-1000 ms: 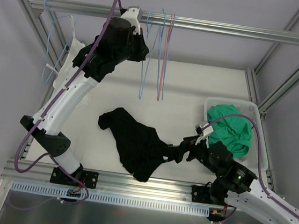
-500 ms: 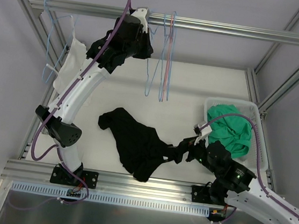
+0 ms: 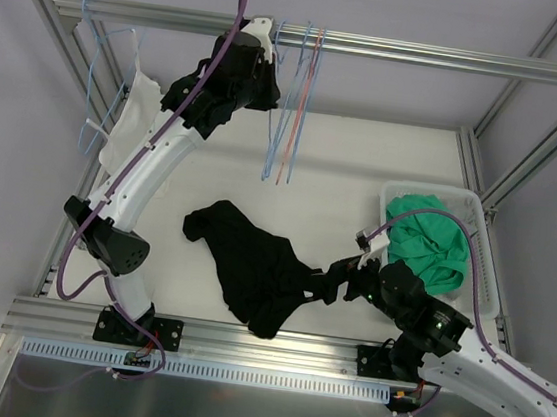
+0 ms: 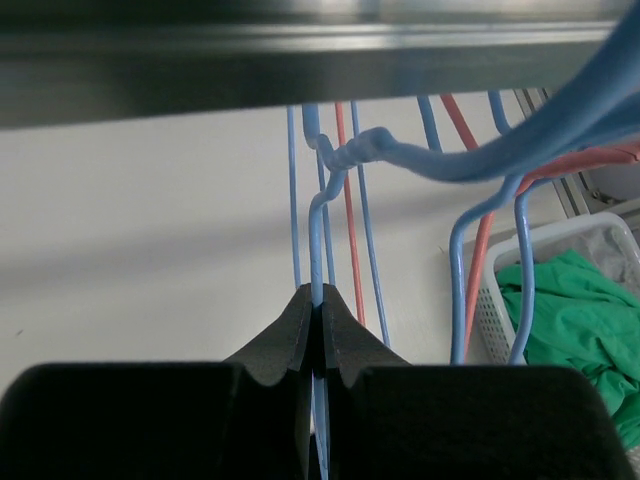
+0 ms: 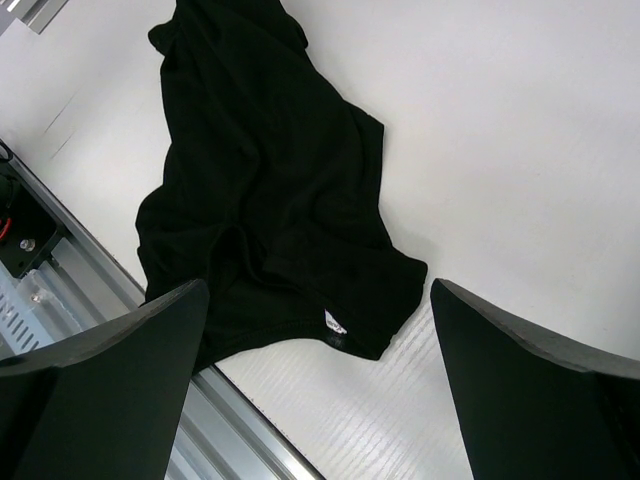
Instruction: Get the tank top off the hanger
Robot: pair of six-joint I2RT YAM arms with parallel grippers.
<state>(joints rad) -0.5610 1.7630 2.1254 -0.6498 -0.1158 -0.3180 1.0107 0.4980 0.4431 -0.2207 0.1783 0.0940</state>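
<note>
The crumpled black fabric tank top (image 3: 252, 266) lies flat on the white table (image 3: 385, 160), near the front edge and between the two arm bases, with no wire running through it. Judging from that, the garment is already off and what remains is tidying the hanger away.

That would explain the left gripper (image 4: 320, 300), raised to the far aluminium rail (image 3: 427, 54). Its jaws are pressed together on the thin neck of a light blue wire hanger (image 4: 318, 230), just below the twisted hook. The hook sits at the rail among other blue hangers and a red wire hanger (image 4: 347, 190); whether it bears on the bar yet I cannot tell.

The right gripper (image 5: 318, 290) hovers low over the near right part of the tank top, fingers spread wide and holding nothing. It looks clear of the cloth, though contact cannot be ruled out from above.

To the right, a white plastic basket (image 3: 480, 206) holds a green cloth (image 3: 426, 240), well apart from the black garment
</note>
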